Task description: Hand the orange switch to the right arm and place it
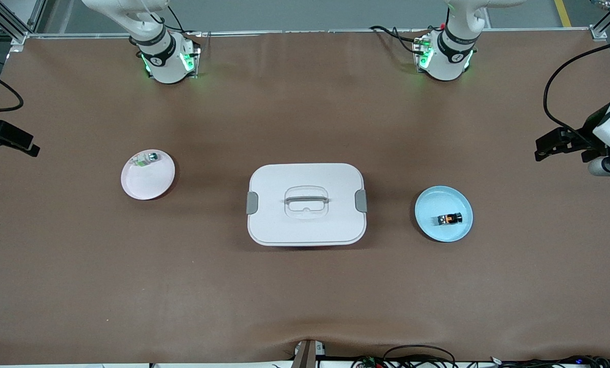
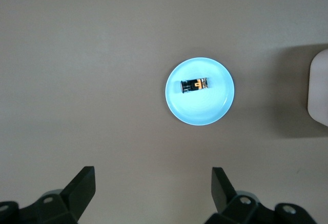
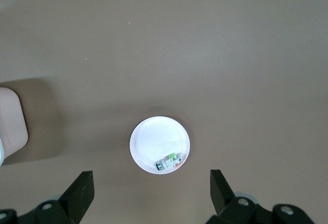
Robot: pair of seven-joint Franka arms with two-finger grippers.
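nothing is being gripped yet: the orange switch (image 2: 195, 84) is lying in the blue plate (image 2: 218, 108). the left gripper (image 2: 152, 188), fingers apart, is hovering above and needing to descend; the right gripper (image 3: 151, 190), fingers apart, is waiting.

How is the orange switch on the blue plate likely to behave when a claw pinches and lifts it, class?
The orange switch looks blocky and rigid, so it probably won't flex. Being tiny beside the blue plate, it is likely light and could skid on that smooth surface if nudged. It lies on its side, so tipping seems unlikely.
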